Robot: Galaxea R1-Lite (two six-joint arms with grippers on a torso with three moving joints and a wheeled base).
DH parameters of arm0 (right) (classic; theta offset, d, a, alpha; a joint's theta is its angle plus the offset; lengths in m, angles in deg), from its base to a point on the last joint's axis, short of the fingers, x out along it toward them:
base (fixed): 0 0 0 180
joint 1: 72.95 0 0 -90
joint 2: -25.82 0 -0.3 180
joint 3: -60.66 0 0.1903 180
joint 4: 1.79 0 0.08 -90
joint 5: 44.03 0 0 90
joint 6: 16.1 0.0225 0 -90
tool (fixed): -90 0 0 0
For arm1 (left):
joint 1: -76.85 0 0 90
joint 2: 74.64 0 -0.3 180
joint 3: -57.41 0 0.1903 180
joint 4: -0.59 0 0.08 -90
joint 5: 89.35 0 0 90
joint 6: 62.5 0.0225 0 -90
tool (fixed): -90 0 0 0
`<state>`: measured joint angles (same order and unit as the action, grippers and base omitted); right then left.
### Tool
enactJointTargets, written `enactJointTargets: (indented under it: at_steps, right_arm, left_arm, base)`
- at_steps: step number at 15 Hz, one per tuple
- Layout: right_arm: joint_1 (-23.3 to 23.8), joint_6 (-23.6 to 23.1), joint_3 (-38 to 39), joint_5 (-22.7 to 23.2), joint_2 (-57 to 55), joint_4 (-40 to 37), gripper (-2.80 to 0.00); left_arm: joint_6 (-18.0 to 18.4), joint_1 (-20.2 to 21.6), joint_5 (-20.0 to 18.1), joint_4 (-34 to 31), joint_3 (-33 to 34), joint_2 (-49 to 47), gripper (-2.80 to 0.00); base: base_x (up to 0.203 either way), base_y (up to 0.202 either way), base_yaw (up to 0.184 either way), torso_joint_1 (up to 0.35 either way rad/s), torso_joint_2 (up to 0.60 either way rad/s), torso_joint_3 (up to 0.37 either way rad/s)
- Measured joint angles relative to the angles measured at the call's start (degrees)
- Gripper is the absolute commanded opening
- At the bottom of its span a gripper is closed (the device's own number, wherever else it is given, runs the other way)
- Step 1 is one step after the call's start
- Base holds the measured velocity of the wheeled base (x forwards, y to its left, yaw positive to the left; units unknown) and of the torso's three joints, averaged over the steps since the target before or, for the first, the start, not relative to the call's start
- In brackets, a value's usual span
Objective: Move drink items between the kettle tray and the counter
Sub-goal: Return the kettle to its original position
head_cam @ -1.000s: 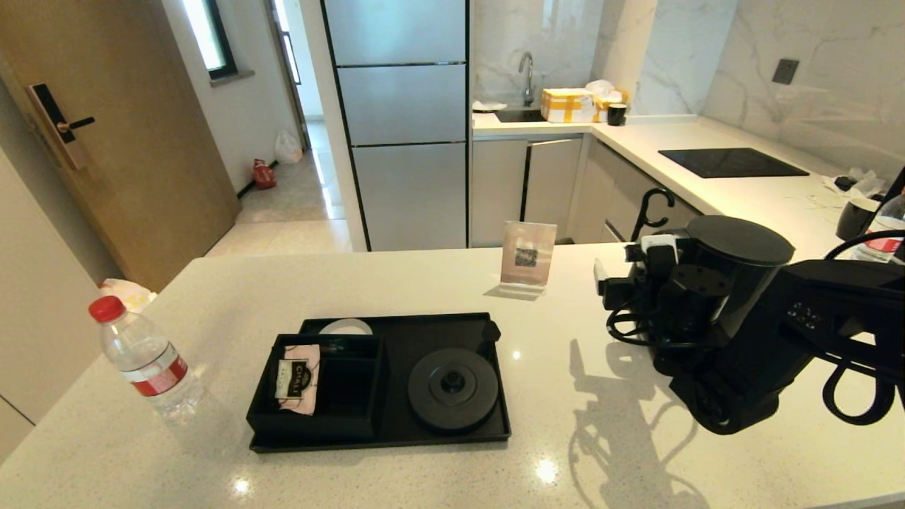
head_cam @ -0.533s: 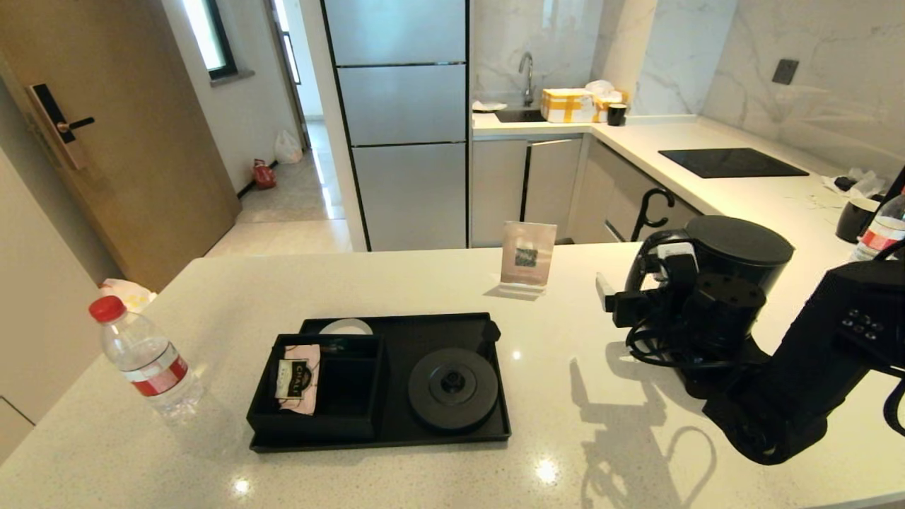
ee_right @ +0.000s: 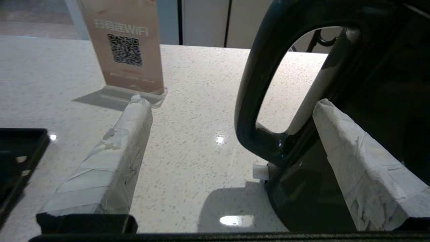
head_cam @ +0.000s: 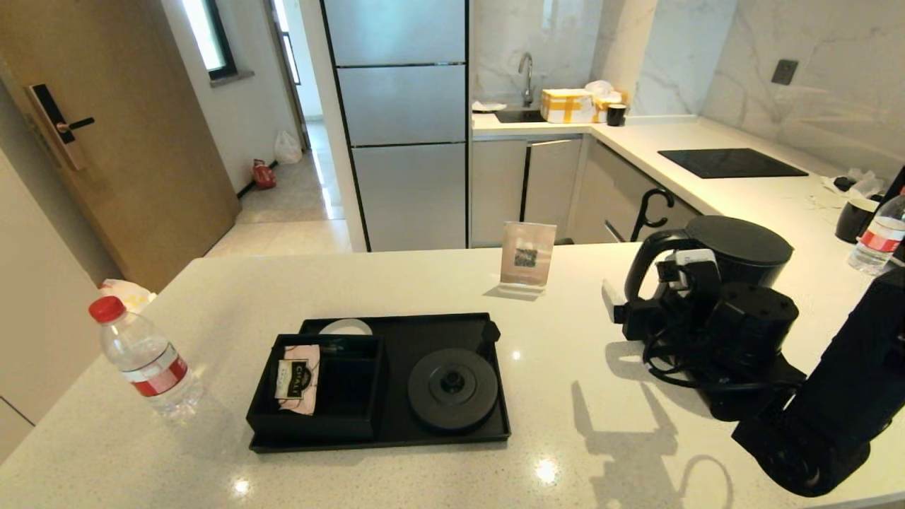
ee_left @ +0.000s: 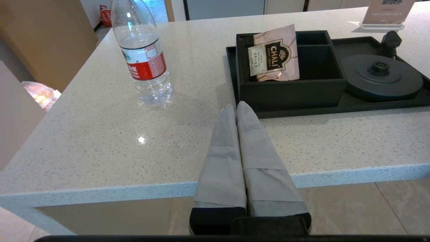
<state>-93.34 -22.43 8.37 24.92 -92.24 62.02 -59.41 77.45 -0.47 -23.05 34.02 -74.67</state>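
Observation:
The tall black kettle [head_cam: 742, 244] stands on the pale counter [head_cam: 551, 424] to the right of the kettle tray [head_cam: 396, 440]. My right gripper [head_cam: 640, 283] is open at its side handle [ee_right: 248, 101]. In the right wrist view the gripper [ee_right: 231, 101] has the handle between its taped fingers [ee_right: 121, 141], without pinching it. The tray's round base [head_cam: 452, 389] is bare. The water bottle [head_cam: 145, 364] stands upright on the counter left of the tray. My left gripper [ee_left: 235, 106] is shut and empty, hovering over the counter's front edge; the bottle [ee_left: 144, 60] is beyond it.
A pink tea sachet [head_cam: 297, 375] lies in the tray's compartment box [head_cam: 318, 417]. A QR sign [head_cam: 527, 254] stands behind the tray. A black mug [head_cam: 852, 215] and a second bottle [head_cam: 877, 240] are at far right, near the cooktop [head_cam: 732, 162].
My right arm has shifted a little to the right, staying close to the kettle's handle. The kettle, the bottle and the tray have stayed in place.

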Motion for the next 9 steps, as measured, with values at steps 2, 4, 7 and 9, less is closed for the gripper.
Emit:
enactJointTargets:
  at_steps: [2, 4, 7, 9]
  right_arm:
    - [-0.6, 0.3, 2.5, 0.0, 2.4, -0.4, 0.00]
    - [-1.4, 0.3, 5.0, 0.1, 5.9, -1.0, 0.00]
    - [-2.7, 1.6, 8.0, 0.1, 12.6, -4.9, 0.00]
    - [-3.8, 2.6, 8.7, 0.5, 20.6, -10.8, 0.00]
  left_arm:
    - [0.0, 0.0, 0.0, 0.0, 0.0, 0.0, -2.80]
    - [0.0, 0.0, 0.0, 0.0, 0.0, 0.0, -2.80]
    - [0.0, 0.0, 0.0, 0.0, 0.0, 0.0, -2.80]
    - [0.0, 0.0, 0.0, 0.0, 0.0, 0.0, -2.80]
  base:
    - [0.000, 0.000, 0.000, 0.000, 0.00, 0.000]
    - [0.000, 0.000, 0.000, 0.000, 0.00, 0.000]
    - [0.000, 0.000, 0.000, 0.000, 0.00, 0.000]
    - [0.000, 0.000, 0.000, 0.000, 0.00, 0.000]
